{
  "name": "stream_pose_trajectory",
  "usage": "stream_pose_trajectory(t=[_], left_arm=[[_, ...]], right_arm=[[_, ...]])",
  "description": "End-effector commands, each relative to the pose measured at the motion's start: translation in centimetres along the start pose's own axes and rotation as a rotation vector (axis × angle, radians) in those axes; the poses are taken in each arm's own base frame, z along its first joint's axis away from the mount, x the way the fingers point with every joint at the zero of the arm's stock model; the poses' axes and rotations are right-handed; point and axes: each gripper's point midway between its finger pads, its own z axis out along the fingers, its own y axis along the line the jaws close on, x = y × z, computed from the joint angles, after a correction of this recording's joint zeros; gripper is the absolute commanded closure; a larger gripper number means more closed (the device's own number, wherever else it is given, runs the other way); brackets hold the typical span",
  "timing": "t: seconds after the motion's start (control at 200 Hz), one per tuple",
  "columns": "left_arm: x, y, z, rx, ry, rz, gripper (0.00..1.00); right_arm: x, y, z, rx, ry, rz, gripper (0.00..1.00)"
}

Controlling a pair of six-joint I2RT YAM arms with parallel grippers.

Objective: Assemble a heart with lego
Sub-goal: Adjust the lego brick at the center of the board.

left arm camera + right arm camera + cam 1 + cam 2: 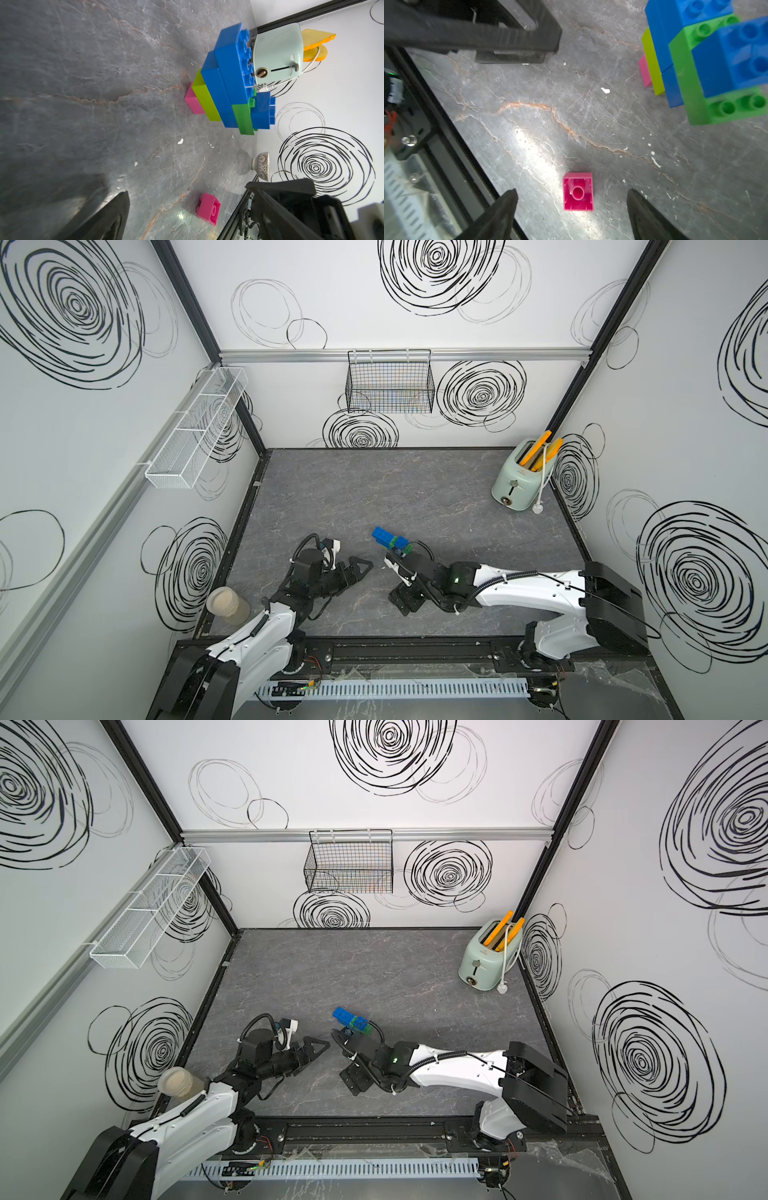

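**Item:** loose pink brick (578, 192), square, one of the lego.
**Position:** on the tabletop (591, 116), close to its front edge and about midway along it. The right arm hides it in both top views.
**Attitude:** the hollow underside is turned toward the right wrist camera. Being square, it offers no long axis to line up on.

**Relation to right gripper (571, 190):** the brick lies directly between the two fingertips, clear of both, with a gap showing on either side. The jaws are spread wide and hold nothing. Judged: a straight descent and a close would take it, with no sideways shift needed.

**The heart (390, 541):** stands just beyond the brick, toward the table's middle. Its pink tip is down on the tabletop, with lime, blue and green rows above and one blue lobe on top. The seat beside that lobe looks vacant, and the loose brick probably belongs there.

**Left gripper (361, 570):** spread open and empty, off to the left of the brick and farther from it. The right arm is the nearer.
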Motion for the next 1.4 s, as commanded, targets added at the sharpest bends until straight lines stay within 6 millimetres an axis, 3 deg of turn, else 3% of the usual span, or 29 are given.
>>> stream_pose_trajectory(t=[0.0,0.385,0.855,1.281,1.396], left_arm=[[-0.7,-0.7,-0.1,0.026,-0.018,0.028,0.03],[-0.7,-0.7,-0.1,0.028,-0.018,0.027,0.03],[-0.7,-0.6,-0.1,0.030,-0.017,0.029,0.03],[-0.6,-0.6,-0.1,0.032,-0.017,0.029,0.03],[-0.6,-0.6,-0.1,0.033,-0.017,0.029,0.03]], right_arm=[[1.9,1.8,-0.3,-0.129,0.127,0.023,0.14],[4.0,1.9,1.3,-0.144,0.224,-0.001,0.13],[4.5,0.7,3.0,-0.084,0.239,-0.030,0.13],[4.9,-2.0,3.8,0.028,0.242,0.001,0.15],[5.4,-3.6,3.3,0.014,0.235,0.064,0.14]])
